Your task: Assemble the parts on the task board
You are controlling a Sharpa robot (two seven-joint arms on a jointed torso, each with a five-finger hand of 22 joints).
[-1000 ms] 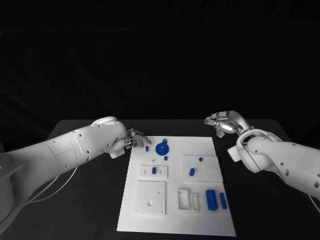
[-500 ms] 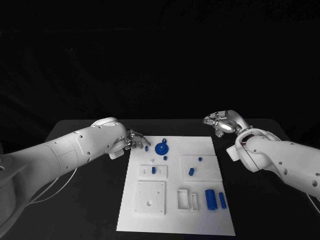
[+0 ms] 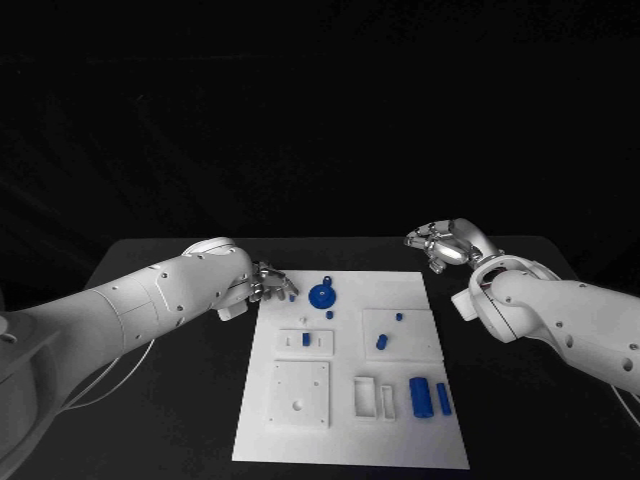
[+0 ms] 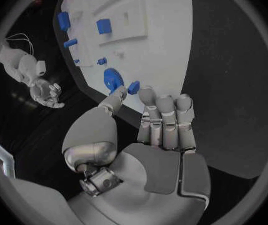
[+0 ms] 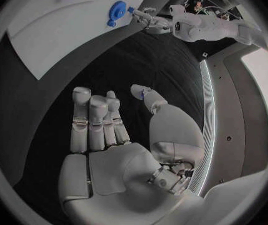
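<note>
The white task board (image 3: pixel 407 450) lies in the middle of the black table. At its far left corner a small blue piece (image 3: pixel 291 296) stands beside a blue gear-like disc (image 3: pixel 323 296). My left hand (image 3: pixel 267 282) reaches in from the board's left edge. Its thumb and one fingertip (image 4: pixel 148 92) are open around the small blue piece (image 4: pixel 133 87), and the disc (image 4: pixel 111 77) sits just beyond. My right hand (image 3: pixel 443 245) hovers over the bare table past the board's far right corner, fingers apart and holding nothing (image 5: pixel 102 125).
Two blue pegs (image 3: pixel 401 319) (image 3: pixel 382 343) sit in the right white block. A blue block (image 3: pixel 307 340) sits in the left one. Two blue cylinders (image 3: pixel 421 397) (image 3: pixel 444 399) lie near the front right, beside white slotted holders (image 3: pixel 366 397) and a square plate (image 3: pixel 301 395).
My left arm has shifted slightly while its fingers stay at the small blue piece. The right hand and the other parts have not moved.
</note>
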